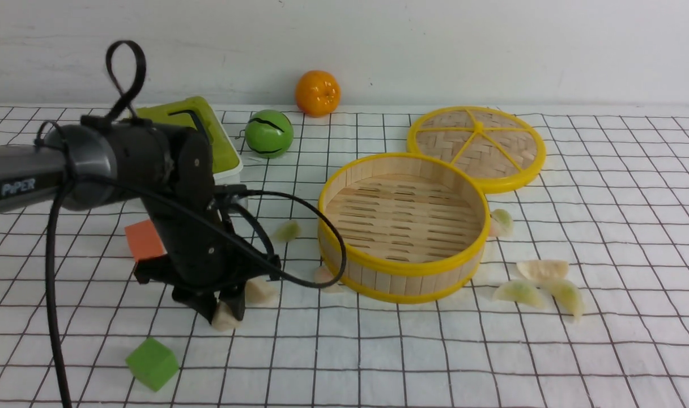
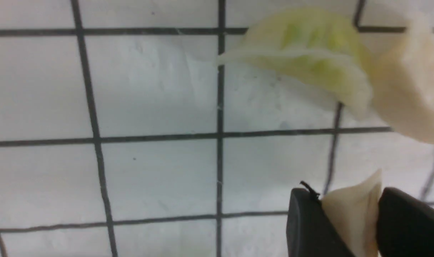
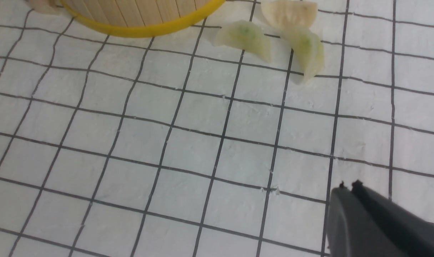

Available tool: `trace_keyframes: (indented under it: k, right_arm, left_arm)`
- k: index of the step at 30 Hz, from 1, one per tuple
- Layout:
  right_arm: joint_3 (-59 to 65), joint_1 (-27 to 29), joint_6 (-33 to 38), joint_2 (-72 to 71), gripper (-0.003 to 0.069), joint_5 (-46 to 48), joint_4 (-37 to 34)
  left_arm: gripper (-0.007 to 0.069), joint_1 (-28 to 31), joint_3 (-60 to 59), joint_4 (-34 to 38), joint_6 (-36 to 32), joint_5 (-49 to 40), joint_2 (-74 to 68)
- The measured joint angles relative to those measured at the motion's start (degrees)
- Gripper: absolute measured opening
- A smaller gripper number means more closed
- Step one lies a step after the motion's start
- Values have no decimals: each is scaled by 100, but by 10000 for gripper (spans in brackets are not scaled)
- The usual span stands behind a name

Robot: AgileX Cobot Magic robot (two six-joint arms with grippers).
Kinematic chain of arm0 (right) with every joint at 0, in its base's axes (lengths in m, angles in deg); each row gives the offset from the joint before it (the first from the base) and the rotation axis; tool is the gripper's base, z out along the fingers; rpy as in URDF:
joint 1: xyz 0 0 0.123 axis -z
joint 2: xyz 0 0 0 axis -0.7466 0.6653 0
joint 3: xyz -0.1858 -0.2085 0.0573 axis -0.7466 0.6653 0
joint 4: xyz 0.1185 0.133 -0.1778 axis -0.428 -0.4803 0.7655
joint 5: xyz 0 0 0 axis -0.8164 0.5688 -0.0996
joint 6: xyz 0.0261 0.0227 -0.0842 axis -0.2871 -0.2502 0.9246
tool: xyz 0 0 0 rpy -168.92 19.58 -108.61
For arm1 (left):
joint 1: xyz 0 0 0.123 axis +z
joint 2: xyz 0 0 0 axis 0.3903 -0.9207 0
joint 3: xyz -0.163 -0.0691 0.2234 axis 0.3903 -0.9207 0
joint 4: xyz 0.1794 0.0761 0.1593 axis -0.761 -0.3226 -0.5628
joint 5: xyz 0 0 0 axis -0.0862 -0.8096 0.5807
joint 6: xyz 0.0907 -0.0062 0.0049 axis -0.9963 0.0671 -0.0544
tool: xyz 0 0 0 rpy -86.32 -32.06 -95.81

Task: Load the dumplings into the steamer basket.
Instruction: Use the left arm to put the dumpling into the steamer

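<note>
Pinching one whitish dumpling (image 2: pixel 356 217) across its belly between the left gripper (image 2: pixel 345 201) fingers, hovering low over the checked cloth (image 1: pixel 435 351) near the steamer basket (image 1: pixel 378 277), off its left-front side. Probably handling as almost weightless, soft and a little slick, so squeezing gently at the plump middle rather than the thin frilled edge. Pressing the right gripper (image 3: pixel 349 191) fingers together on nothing, well off the basket's right-front, and leaving the other dumplings lying around the empty basket: a pinkish one (image 1: pixel 324 276) touching its wall, three (image 1: pixel 543 269) clustering near its right-front.
</note>
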Motion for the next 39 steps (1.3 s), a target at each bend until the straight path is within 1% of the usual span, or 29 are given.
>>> trace_keyframes:
  k: [3, 4, 5, 7, 8, 9, 11, 13, 15, 16, 19, 21, 26, 31, 34, 35, 36, 37, 39]
  right_arm:
    - [0, 0, 0, 0, 3, -12, 0]
    - [0, 0, 0, 0, 3, -31, 0]
    - [0, 0, 0, 0, 3, -30, 0]
    - [0, 0, 0, 0, 6, -42, 0]
    - [0, 0, 0, 0, 6, -42, 0]
    - [0, 0, 0, 0, 6, -42, 0]
    - [0, 0, 0, 0, 6, -42, 0]
    - [0, 0, 0, 0, 6, -42, 0]
    - [0, 0, 0, 0, 6, -42, 0]
    - [0, 0, 0, 0, 6, -42, 0]
    - [18, 0, 0, 0, 6, -73, 0]
    - [79, 0, 0, 0, 6, -167, 0]
    - [289, 0, 0, 0, 6, -408, 0]
    - [354, 0, 0, 0, 6, -487, 0]
    - [354, 0, 0, 0, 9, -506, 0]
    - [354, 0, 0, 0, 9, -506, 0]
    - [354, 0, 0, 0, 10, -507, 0]
    - [354, 0, 0, 0, 10, -507, 0]
    - [354, 0, 0, 0, 16, -476, 0]
  left_arm:
    - [239, 0, 419, 326, -186, -110, 202]
    - [239, -32, 858, 628, -415, -146, 266]
    - [239, -59, 1169, 771, -523, -146, 257]
    - [239, -200, 1865, 858, -678, -170, 76]
    - [239, -235, 1939, 857, -679, -180, 14]
    - [239, -398, 2642, 793, -694, -262, -310]
    - [239, -601, 3297, 600, -653, -400, -800]
    - [239, -835, 4199, 145, -509, -535, -1498]
    - [239, -919, 4590, -78, -425, -599, -1818]
    - [239, -1007, 5096, -351, -297, -710, -2246]
    - [239, -1057, 5995, -663, -142, -822, -3000]
    - [239, -1057, 6256, -723, -109, -771, -3329]
    - [239, -1057, 6368, -820, -98, -415, -3598]
    - [248, -1057, 6368, -950, -98, -415, -3645]
    - [317, -1057, 6368, -998, -98, -420, -3645]
    - [322, -1057, 6373, -998, -98, -420, -3645]
    - [365, -1057, 6372, -998, -98, -420, -3645]
    - [370, -1057, 6372, -998, -98, -420, -3645]
    - [410, -1057, 6372, -953, -77, -425, -3633]
